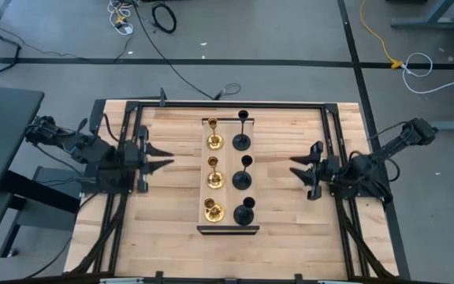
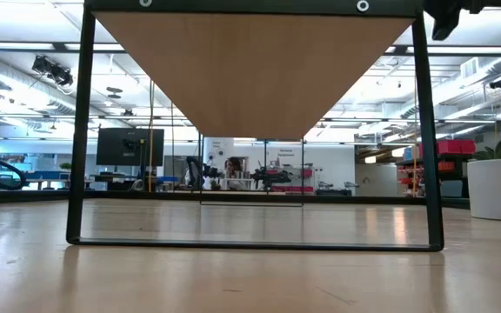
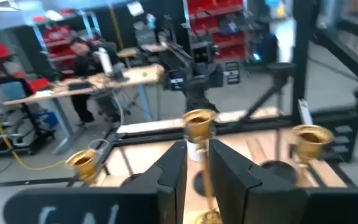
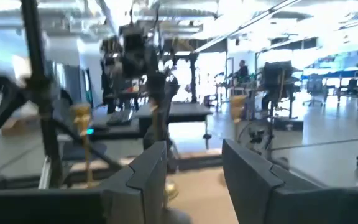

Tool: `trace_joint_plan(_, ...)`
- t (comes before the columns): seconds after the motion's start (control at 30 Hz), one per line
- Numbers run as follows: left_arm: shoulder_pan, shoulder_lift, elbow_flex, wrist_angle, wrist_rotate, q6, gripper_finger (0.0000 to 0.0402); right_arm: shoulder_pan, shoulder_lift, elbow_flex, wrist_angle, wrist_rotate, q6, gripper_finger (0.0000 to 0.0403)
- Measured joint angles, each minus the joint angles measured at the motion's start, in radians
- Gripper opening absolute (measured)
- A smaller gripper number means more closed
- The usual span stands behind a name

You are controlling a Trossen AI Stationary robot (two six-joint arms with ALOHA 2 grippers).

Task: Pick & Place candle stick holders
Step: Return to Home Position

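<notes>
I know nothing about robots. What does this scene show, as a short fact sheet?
surface: wooden table
shelf: dark frame, in the middle of the table
gold candle holders: three, upright in a row on the shelf's left side
black candle holders: three, upright in a row on its right side
left gripper: left of the shelf, fingers open, empty
right gripper: right of the shelf, fingers open, empty

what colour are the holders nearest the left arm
Those holders are gold, clearest in the high view.
</notes>
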Motion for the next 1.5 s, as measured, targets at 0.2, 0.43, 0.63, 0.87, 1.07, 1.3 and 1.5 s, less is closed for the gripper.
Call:
trace_joint_plan(0.2,0.118,-0.186,-0.233,0.139,0.070,-0.020,0.0071,-0.116,-0.122,-0.029,-0.142,-0.058,0.047,0.0155)
trace_joint_plan(0.43,0.210,-0.323,-0.454,0.257,0.114,-0.050,0.0071,-0.238,-0.221,-0.102,-0.237,-0.118,0.122,0.0155)
trace_joint_plan(0.63,0.275,-0.430,-0.656,0.336,0.142,-0.092,0.0071,-0.300,-0.241,-0.280,-0.069,-0.148,0.189,0.0155)
trace_joint_plan(0.87,0.341,-0.549,-0.822,0.366,0.222,-0.146,0.0071,-0.374,-0.244,-0.282,-0.089,-0.190,0.198,0.0155)
trace_joint_plan(1.07,0.387,-0.601,-0.879,0.285,0.230,-0.189,0.0071,-0.424,-0.243,-0.282,-0.107,-0.232,0.262,0.0155)
trace_joint_plan(1.3,0.392,-0.600,-0.879,0.294,0.188,-0.189,0.0071,-0.425,-0.238,-0.282,-0.131,-0.237,0.254,0.0155)
trace_joint_plan(1.5,0.392,-0.600,-0.879,0.296,0.186,-0.188,0.0071,-0.425,-0.238,-0.282,-0.129,-0.243,0.259,0.0155)
